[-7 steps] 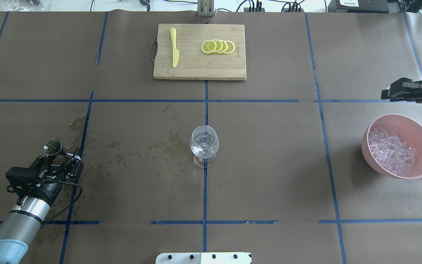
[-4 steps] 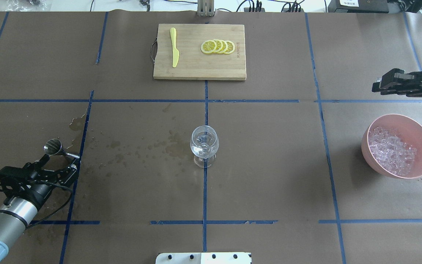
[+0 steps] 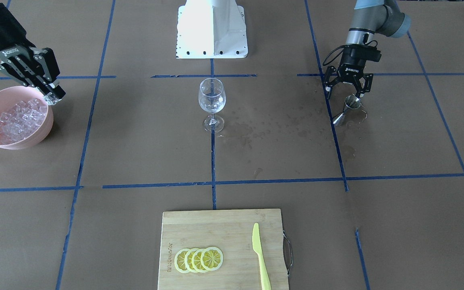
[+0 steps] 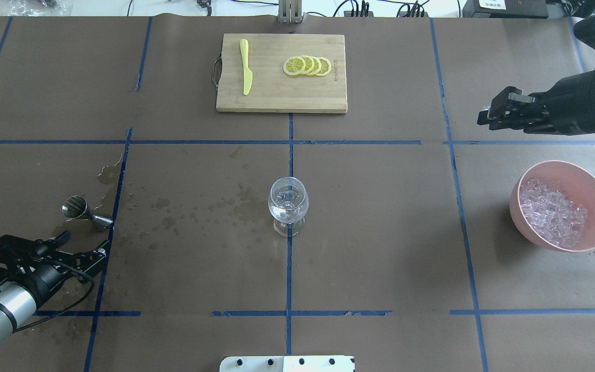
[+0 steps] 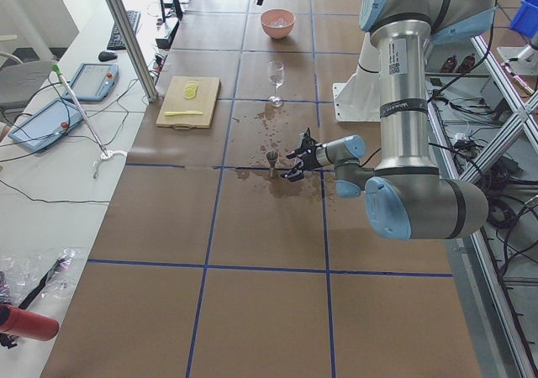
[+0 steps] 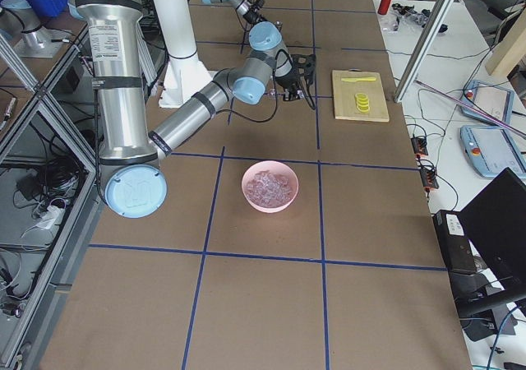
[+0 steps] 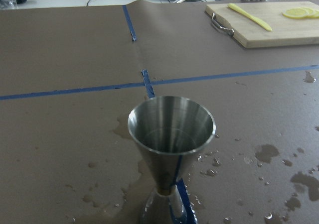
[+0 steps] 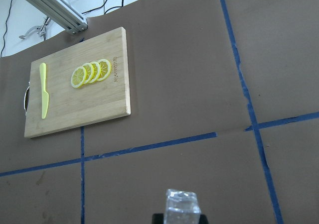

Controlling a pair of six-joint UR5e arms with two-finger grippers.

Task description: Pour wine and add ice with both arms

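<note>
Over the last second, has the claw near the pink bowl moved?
Yes. In the overhead view the right gripper has slid left past the pink bowl, closer to the vertical blue tape line, holding an ice cube.

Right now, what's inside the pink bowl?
The pink bowl holds a heap of clear ice cubes. They cover its bottom, so anything lying under them cannot be seen.

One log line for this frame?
left gripper open, apart from upright jigger | right gripper shut on ice cube, airborne | glass holds wine, no ice seen
</note>
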